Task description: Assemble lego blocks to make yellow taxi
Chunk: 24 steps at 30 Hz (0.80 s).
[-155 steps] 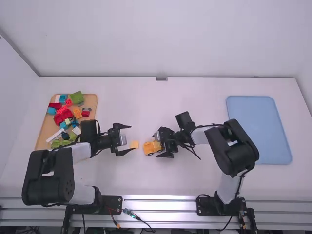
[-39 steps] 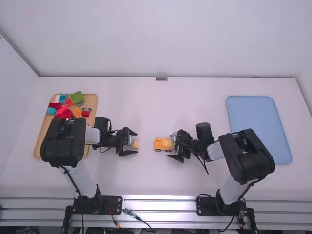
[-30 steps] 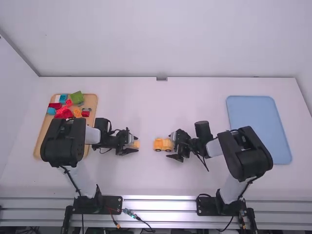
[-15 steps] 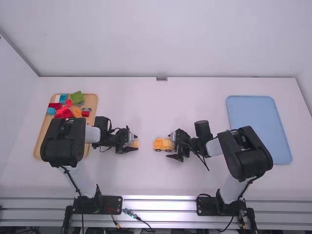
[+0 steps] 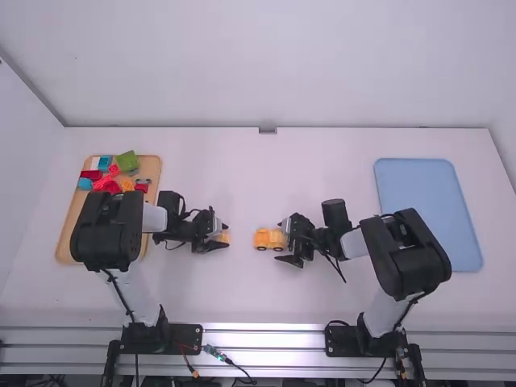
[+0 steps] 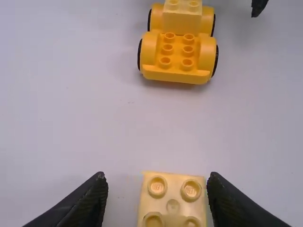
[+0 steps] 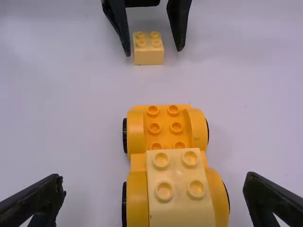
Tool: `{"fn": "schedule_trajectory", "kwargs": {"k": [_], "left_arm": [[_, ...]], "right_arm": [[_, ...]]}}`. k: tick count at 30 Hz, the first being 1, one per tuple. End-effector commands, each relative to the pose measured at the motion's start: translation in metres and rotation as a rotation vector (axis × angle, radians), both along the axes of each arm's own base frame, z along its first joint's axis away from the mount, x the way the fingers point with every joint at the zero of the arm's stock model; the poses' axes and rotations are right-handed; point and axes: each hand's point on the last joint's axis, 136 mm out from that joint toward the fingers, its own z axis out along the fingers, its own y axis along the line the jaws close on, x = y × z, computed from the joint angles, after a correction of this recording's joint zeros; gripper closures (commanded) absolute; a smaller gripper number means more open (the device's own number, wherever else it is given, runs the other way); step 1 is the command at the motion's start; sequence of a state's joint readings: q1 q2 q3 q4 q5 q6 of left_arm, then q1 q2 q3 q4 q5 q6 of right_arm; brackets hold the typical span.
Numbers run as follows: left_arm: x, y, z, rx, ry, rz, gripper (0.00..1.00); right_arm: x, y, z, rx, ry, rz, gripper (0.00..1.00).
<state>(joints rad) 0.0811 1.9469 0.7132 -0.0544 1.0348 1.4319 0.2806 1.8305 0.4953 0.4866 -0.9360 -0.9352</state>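
Fingers of the left tool [image 5: 226, 236] have narrowed around a loose pale-yellow block [image 5: 223, 238] on the counter [image 5: 242, 298] in the high view, probably preparing to grasp it for the taxi. The wheeled base [image 5: 263, 239] stands apart, beside the right tool [image 5: 280, 240]. Left wrist view: a gap at one side, block unpinched. Right wrist view: right tool spread wide; second pale block [image 7: 180, 179] atop the base, bare studs beyond.
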Motion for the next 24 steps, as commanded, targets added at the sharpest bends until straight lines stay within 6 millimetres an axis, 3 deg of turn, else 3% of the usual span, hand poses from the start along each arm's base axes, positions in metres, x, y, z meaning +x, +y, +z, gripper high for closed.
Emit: {"fn": "schedule_trajectory", "kwargs": {"k": [1, 15, 24], "left_arm": [[-0.0066, -0.0026, -0.003, -0.016, 0.012, -0.005, 0.48], [-0.0056, -0.0029, -0.0017, -0.02, 0.012, -0.005, 0.54], [-0.0059, -0.0028, -0.0026, -0.019, 0.004, -0.004, 0.64]], "right_arm": [[0.0023, 0.0022, 0.0013, 0.011, -0.003, 0.011, 0.0], [0.0057, -0.0052, 0.0059, 0.044, 0.01, -0.004, 0.0], [0.0052, -0.0032, 0.0031, 0.025, 0.006, -0.004, 0.0]]}}
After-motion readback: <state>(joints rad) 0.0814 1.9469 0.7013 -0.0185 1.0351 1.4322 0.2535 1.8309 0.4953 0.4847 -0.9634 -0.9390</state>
